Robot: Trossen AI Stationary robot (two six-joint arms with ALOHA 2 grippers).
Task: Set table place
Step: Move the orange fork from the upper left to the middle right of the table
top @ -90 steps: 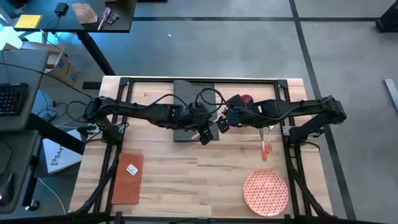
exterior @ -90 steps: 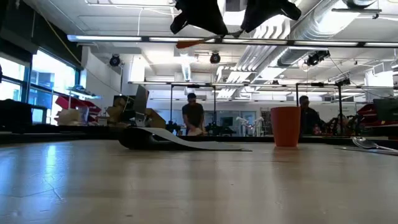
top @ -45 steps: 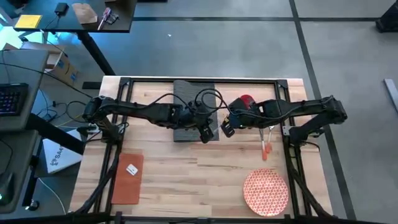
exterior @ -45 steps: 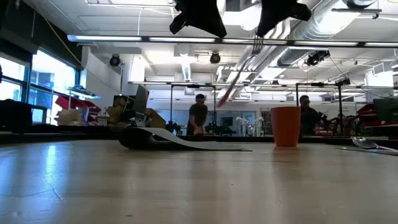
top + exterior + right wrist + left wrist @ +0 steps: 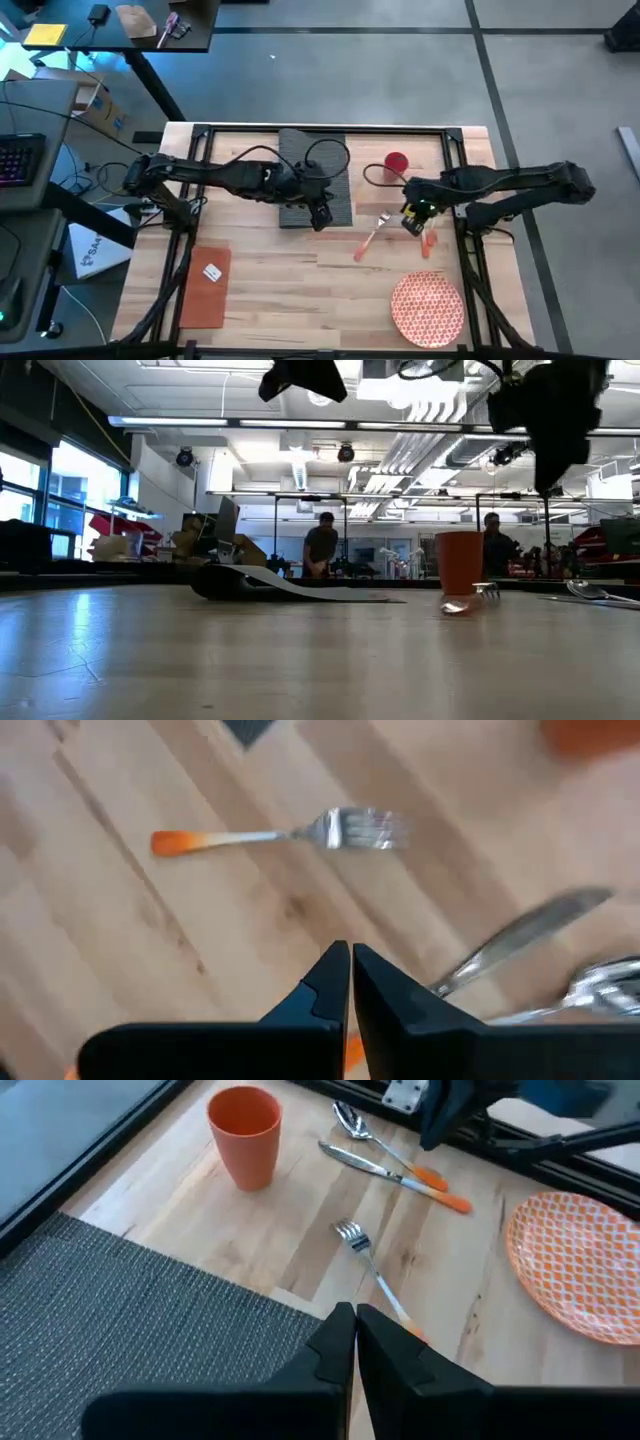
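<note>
— Where was the fork (image 5: 371, 236)?
— Flat on the table (image 5: 270, 270), just beside the right gripper (image 5: 412, 221), whose fingers were together. The left gripper (image 5: 320, 216), also closed, hung over the placemat (image 5: 335, 190).

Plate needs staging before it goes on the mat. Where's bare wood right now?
Free: the wide strip between napkin and plate, below the placemat. Also the table's left end above the napkin. Crowded: right of the placemat, where cup, fork, knife, spoon sit.
</note>
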